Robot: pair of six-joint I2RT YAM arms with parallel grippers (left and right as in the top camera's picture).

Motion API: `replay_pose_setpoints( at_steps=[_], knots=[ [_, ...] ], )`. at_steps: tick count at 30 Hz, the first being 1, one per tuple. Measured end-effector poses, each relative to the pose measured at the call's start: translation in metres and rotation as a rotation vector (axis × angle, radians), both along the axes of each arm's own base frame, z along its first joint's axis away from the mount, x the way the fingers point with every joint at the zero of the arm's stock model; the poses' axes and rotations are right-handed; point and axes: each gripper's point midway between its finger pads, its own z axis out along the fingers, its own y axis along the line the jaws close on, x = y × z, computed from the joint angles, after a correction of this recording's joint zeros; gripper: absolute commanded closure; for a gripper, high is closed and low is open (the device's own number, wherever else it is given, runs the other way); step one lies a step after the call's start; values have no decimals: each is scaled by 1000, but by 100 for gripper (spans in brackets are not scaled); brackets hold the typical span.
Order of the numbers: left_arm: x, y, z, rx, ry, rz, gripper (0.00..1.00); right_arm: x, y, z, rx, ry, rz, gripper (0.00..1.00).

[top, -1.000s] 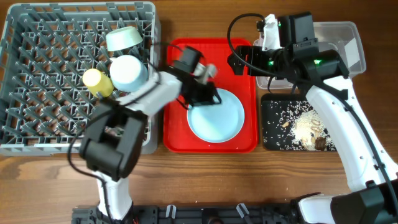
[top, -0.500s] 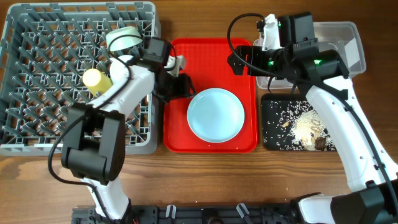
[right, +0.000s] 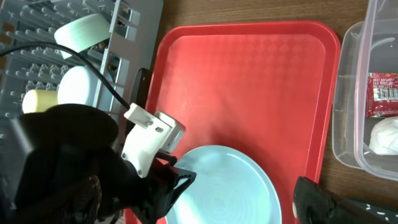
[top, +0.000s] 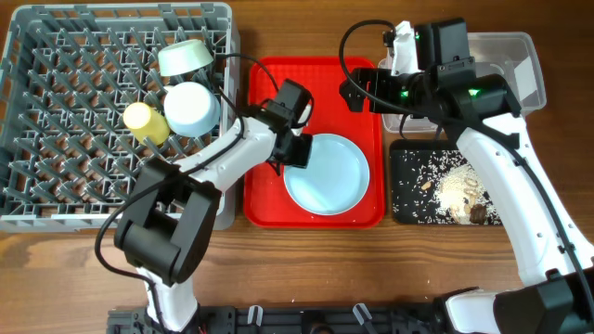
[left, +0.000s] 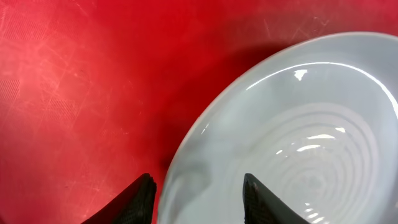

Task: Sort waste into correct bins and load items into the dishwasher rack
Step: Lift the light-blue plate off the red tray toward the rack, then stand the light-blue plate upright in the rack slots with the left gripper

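Note:
A light-blue round plate (top: pixel 327 174) lies on the flat red serving tray (top: pixel 316 82). My left gripper (top: pixel 293 148) is open and its two fingers straddle the plate's left rim (left: pixel 199 198). My right gripper (top: pixel 364 90) hovers open and empty over the tray's right side. The grey dishwasher rack (top: pixel 74 93) holds a pale-green bowl (top: pixel 184 57), a light-blue bowl (top: pixel 191 108) and a yellow cup (top: pixel 143 120). The clear tub (right: pixel 348 130) holds the red sachet (right: pixel 385 93) and white tissue (right: pixel 385 138). The black tray (top: pixel 408 162) holds rice grains and brown bits (top: pixel 459 190). Fork and spoon are out of view.
The rack sits close against the red tray's left edge. The left arm reaches from the front across the rack's right corner. The right arm covers much of the clear tub in the overhead view. Bare wood table runs along the front.
My left gripper swung left to the rack's edge, then came back right to the plate's left rim. The plate has shifted slightly right; the right arm has not moved.

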Motion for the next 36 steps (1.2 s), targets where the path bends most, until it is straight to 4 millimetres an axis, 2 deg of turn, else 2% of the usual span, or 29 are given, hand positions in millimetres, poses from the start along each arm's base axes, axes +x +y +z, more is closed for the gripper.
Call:
replay_pose_setpoints(
  at_steps=[3,12,14,16,17,19,21,24,25,26,27,28,30,33,36],
  knots=[
    [1,1,-12,27,5,-1,95,0,0,0,0,0,0,0],
    [6,-1,-7,28,-10,-1,96,0,0,0,0,0,0,0],
    [12,8,7,66,-57,15,96,0,0,0,0,0,0,0],
    [26,19,37,99,-160,49,96,0,0,0,0,0,0,0],
    [38,32,68,121,-259,88,96,0,0,0,0,-1,0,0],
    [60,60,144,139,-484,198,96,0,0,0,0,0,0,0],
    [73,91,217,144,-705,303,96,0,0,0,0,0,0,0],
    [76,145,321,166,-1006,441,96,0,0,0,0,0,0,0],
    [73,171,356,199,-1110,496,96,0,0,0,0,0,0,0],
    [72,191,375,240,-1166,530,96,0,0,0,0,0,0,0],
    [73,202,382,270,-1191,542,96,0,0,0,0,0,0,0],
    [75,220,389,326,-1215,556,96,0,0,0,0,0,0,0],
    [80,260,385,474,-1194,566,96,0,0,0,0,0,0,0],
    [88,321,357,708,-1070,576,96,0,0,0,0,0,0,0],
    [93,370,324,837,-942,603,96,0,0,0,0,0,0,0]
  ],
)
